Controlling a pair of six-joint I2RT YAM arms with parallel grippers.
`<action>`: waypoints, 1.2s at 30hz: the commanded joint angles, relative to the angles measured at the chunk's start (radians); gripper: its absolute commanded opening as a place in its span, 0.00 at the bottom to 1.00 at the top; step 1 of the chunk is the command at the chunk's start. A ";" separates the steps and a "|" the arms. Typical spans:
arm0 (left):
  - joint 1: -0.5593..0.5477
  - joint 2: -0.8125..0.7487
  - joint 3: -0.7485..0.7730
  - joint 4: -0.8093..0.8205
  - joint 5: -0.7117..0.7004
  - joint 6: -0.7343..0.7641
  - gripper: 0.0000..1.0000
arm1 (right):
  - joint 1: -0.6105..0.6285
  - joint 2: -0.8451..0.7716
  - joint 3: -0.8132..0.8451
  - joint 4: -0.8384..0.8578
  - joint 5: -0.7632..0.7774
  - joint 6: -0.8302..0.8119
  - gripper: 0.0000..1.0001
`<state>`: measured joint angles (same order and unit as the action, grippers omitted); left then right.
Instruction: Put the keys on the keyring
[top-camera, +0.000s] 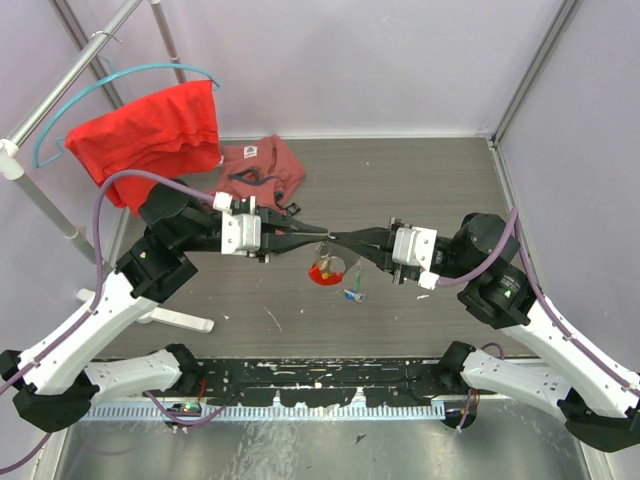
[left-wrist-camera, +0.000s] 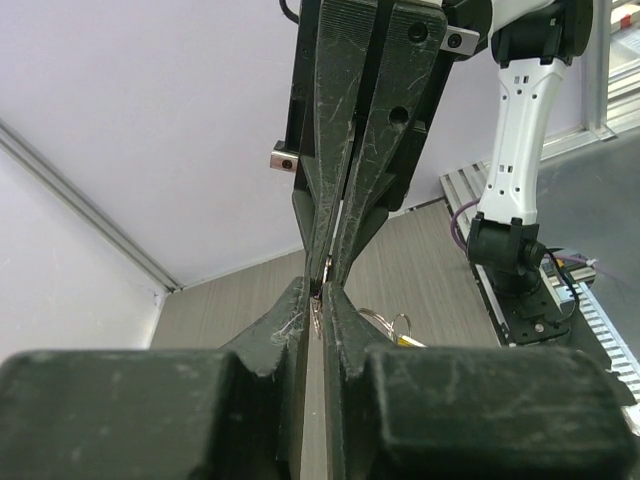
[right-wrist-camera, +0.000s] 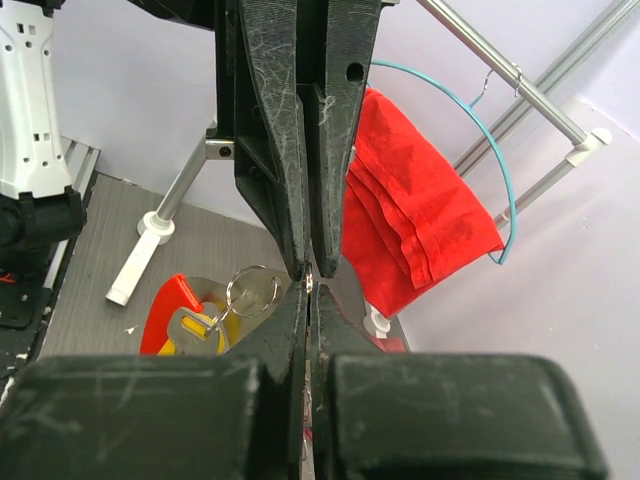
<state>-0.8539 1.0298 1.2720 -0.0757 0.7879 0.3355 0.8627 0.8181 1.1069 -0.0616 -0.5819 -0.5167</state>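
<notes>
Your left gripper (top-camera: 316, 234) and right gripper (top-camera: 342, 238) meet tip to tip just above the thin silver keyring (right-wrist-camera: 252, 290) with its flat red oval tag. The right is clenched; the left is narrowed on a silver sliver, ring or key you cannot tell. A small yellow-headed key (right-wrist-camera: 207, 325) and a blue thing lie on the table below; this joining looks unfinished.

Both pincers read black on my feeds, the left pincer (top-camera: 318, 234) and the right pincer (top-camera: 342, 237) alike scuffed with pale grey scratches. The keyring (top-camera: 325, 270) shows a bright red tag under a silvery loop, and among the keys (right-wrist-camera: 205, 325) I make out one yellow head. The bench (top-camera: 420, 180) is grey-brown with fine wood-grain streaks. A vivid red cloth (top-camera: 155, 130) hangs on a teal hanger (top-camera: 110, 80), while a duller, dusty red garment (top-camera: 262, 170) lies behind. The arms (top-camera: 90, 320) are white and black, trailing purple cables (top-camera: 110, 195).
</notes>
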 joint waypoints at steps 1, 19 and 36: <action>-0.001 0.019 0.042 -0.050 0.004 0.015 0.18 | 0.002 -0.005 0.055 0.053 -0.028 -0.005 0.01; -0.001 0.090 0.125 -0.254 -0.019 0.106 0.00 | 0.003 0.033 0.110 -0.068 -0.021 -0.080 0.02; -0.001 0.088 0.145 -0.305 -0.061 0.144 0.00 | 0.002 0.047 0.135 -0.199 0.071 -0.151 0.15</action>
<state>-0.8536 1.1137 1.3914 -0.3664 0.7418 0.4709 0.8555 0.8753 1.1915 -0.3065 -0.5243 -0.6502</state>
